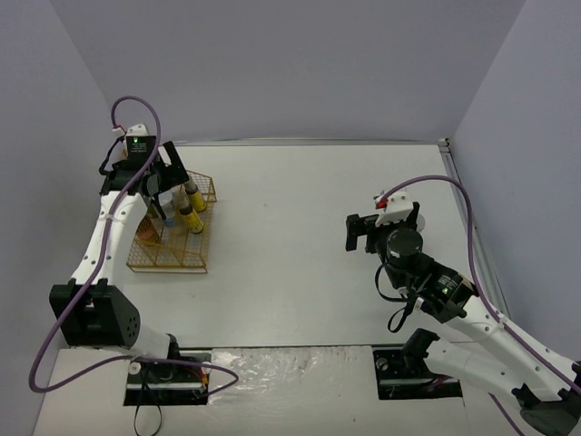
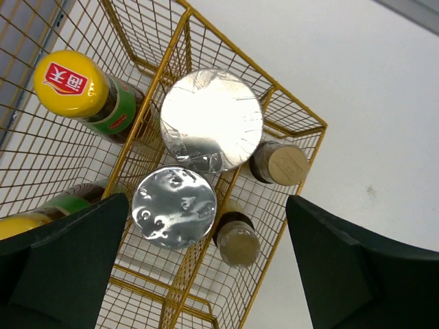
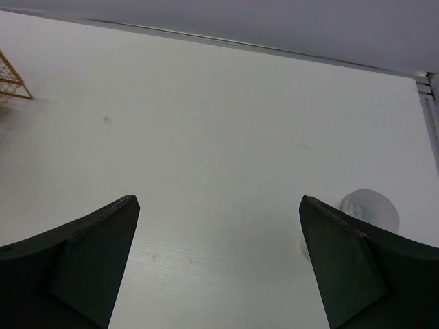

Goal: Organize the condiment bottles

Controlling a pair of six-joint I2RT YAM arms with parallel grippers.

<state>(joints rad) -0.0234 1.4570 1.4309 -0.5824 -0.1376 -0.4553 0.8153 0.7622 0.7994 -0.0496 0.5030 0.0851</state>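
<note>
The gold wire rack (image 1: 172,250) stands at the left. My left gripper (image 1: 166,186) hangs open and empty right above it. The left wrist view looks down between the open fingers (image 2: 68,264). It shows two silver-lidded jars (image 2: 211,120) (image 2: 174,205), two slim dark bottles (image 2: 280,163) (image 2: 236,241) and two yellow-capped sauce bottles (image 2: 72,82) (image 2: 20,225), all upright in the rack (image 2: 182,41). A third jar does not show. The slim yellow-labelled bottles (image 1: 193,213) also show in the top view. My right gripper (image 1: 363,234) is open and empty over bare table.
In the right wrist view a small white round object (image 3: 370,209) lies on the table beside the right finger, and a corner of the rack (image 3: 10,79) shows at the far left. Grey walls enclose the white table (image 1: 300,200).
</note>
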